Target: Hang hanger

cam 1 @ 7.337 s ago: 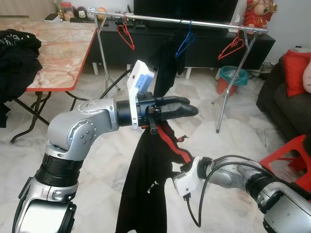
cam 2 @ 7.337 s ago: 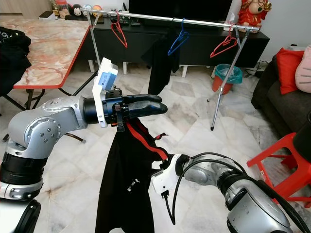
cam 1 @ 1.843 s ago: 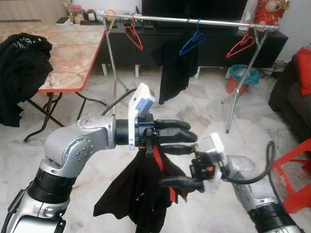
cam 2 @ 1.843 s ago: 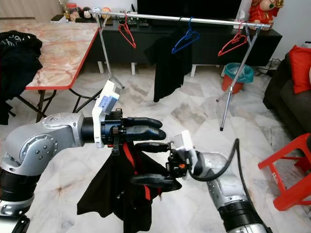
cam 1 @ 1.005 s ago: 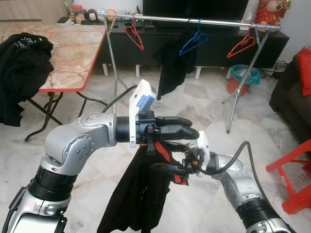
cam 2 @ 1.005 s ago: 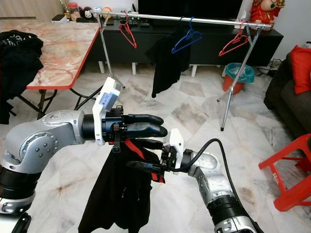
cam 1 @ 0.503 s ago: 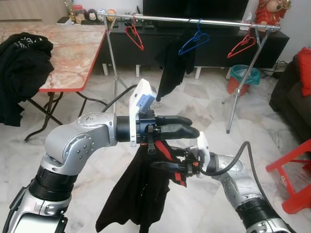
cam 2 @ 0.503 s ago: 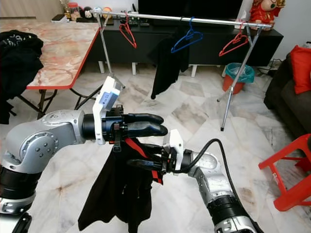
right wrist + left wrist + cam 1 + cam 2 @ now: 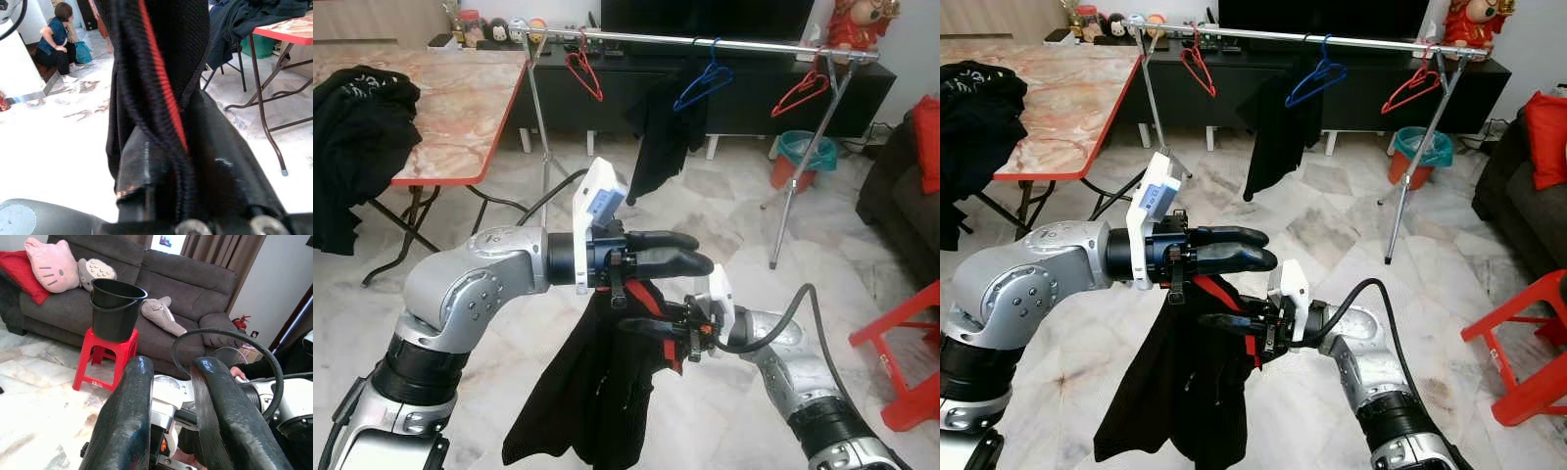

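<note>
A marble table (image 9: 450,98) with black clothes (image 9: 352,147), a teal bin (image 9: 800,149), a red stool (image 9: 901,352), a grey sofa (image 9: 161,289)

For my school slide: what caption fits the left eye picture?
Robot's left hand holds up a black garment while its right hand grips the cloth, facing a clothes rail.

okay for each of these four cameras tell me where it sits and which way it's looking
Left eye, head: down at the left claw, black garment, clothes rail.
Right eye, head: same scene, right claw at the garment.
Left wrist: along its fingers toward a sofa.
Right wrist: garment between its fingers.
Shared by all but the left wrist: the garment.
</note>
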`<state>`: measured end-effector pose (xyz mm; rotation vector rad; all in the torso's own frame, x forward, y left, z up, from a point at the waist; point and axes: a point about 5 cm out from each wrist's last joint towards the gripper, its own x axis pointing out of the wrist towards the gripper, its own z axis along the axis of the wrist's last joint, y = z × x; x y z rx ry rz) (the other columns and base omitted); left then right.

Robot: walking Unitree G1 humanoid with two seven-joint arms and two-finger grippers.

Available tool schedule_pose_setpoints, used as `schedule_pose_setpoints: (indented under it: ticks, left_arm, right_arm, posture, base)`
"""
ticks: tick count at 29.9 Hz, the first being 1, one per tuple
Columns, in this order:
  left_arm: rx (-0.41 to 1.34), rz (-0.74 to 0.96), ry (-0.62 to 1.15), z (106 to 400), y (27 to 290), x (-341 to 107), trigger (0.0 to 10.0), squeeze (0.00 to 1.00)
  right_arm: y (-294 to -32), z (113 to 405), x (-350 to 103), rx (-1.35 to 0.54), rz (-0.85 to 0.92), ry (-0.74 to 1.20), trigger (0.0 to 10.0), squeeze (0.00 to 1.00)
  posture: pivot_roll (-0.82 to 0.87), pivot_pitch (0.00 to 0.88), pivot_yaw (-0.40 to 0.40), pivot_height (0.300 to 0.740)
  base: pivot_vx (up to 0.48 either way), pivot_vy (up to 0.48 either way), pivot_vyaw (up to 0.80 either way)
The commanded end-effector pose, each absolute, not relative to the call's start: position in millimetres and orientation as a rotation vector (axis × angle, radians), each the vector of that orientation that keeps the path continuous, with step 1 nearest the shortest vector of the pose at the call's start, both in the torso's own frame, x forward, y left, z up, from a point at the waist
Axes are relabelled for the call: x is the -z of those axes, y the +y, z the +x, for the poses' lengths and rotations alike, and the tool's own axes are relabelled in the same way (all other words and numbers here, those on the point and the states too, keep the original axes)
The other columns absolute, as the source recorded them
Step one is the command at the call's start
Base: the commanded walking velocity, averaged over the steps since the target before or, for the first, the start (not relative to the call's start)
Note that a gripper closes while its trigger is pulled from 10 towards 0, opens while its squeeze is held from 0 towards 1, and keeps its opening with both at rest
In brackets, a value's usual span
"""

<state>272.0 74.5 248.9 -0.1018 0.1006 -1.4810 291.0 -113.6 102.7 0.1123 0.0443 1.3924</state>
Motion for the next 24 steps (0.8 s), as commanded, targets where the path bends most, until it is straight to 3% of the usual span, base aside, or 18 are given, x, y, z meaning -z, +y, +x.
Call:
schedule_pose_setpoints:
  ticks: [1, 9, 10, 11, 12, 24]
  left_arm:
    - [1.476, -0.063, 0.040, 271.9, 76.1, -257.5, 10.0, 0.00]
    - [1.461, -0.040, 0.019, 272.7, 76.9, -255.7, 10.0, 0.00]
    - [1.460, -0.054, 0.019, 272.9, 77.2, -255.7, 10.0, 0.75]
    - [1.459, -0.065, 0.019, 273.0, 77.3, -255.7, 10.0, 0.75]
    - [1.460, -0.076, 0.023, 273.0, 78.0, -255.8, 10.0, 1.00]
    - [1.489, -0.105, 0.041, 269.3, 80.8, -256.5, 10.0, 1.00]
  right_arm:
    - [-114.7, 294.9, -106.3, -1.380, 0.095, 0.035, 0.0, 0.00]
    - [-114.7, 295.7, -106.6, -1.381, 0.092, 0.034, 0.0, 0.00]
    - [-114.6, 295.7, -106.7, -1.382, 0.092, 0.033, 0.0, 0.00]
    - [-114.5, 295.7, -106.8, -1.382, 0.093, 0.033, 0.0, 0.00]
    - [-114.5, 295.6, -106.8, -1.384, 0.092, 0.034, 0.0, 0.00]
    - [-115.0, 296.2, -106.8, -1.383, 0.088, 0.036, 0.0, 0.00]
  posture:
    - [0.10, 0.000, -0.026, 0.740]
    - [0.11, 0.000, -0.027, 0.740]
    - [0.11, 0.000, -0.027, 0.740]
    - [0.11, 0.000, -0.028, 0.740]
    - [0.11, 0.000, -0.029, 0.740]
    - [0.11, 0.000, -0.032, 0.740]
  base:
    - [0.000, 0.000, 0.00]
    - [0.000, 0.000, 0.00]
    - [0.000, 0.000, 0.00]
    - [0.000, 0.000, 0.00]
    - [0.000, 0.000, 0.00]
    - [0.000, 0.000, 0.00]
